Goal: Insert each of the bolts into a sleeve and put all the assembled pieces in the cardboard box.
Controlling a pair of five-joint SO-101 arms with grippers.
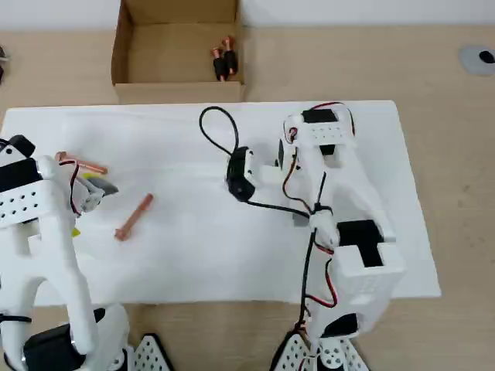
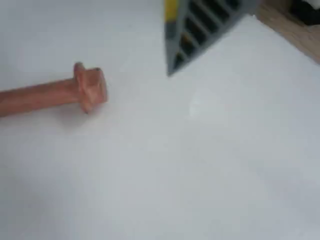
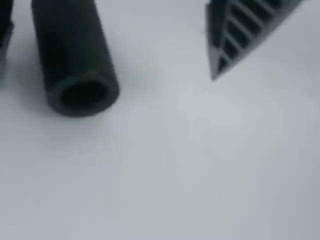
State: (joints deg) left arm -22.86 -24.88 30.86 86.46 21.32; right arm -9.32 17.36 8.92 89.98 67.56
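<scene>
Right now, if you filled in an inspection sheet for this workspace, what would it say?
Surface: white sheet on a wooden table.
Job's things: one bolt beside the left gripper, a second bolt nearer the middle; a black sleeve lying by the right gripper; two assembled pieces inside the cardboard box.
Clutter: nothing seen.
Grippers: both open and empty, low over the sheet.
Cables: a black cable loops over the sheet; red and black wires run along the right arm.
Surroundings: a grey round object on the table's far corner.
</scene>
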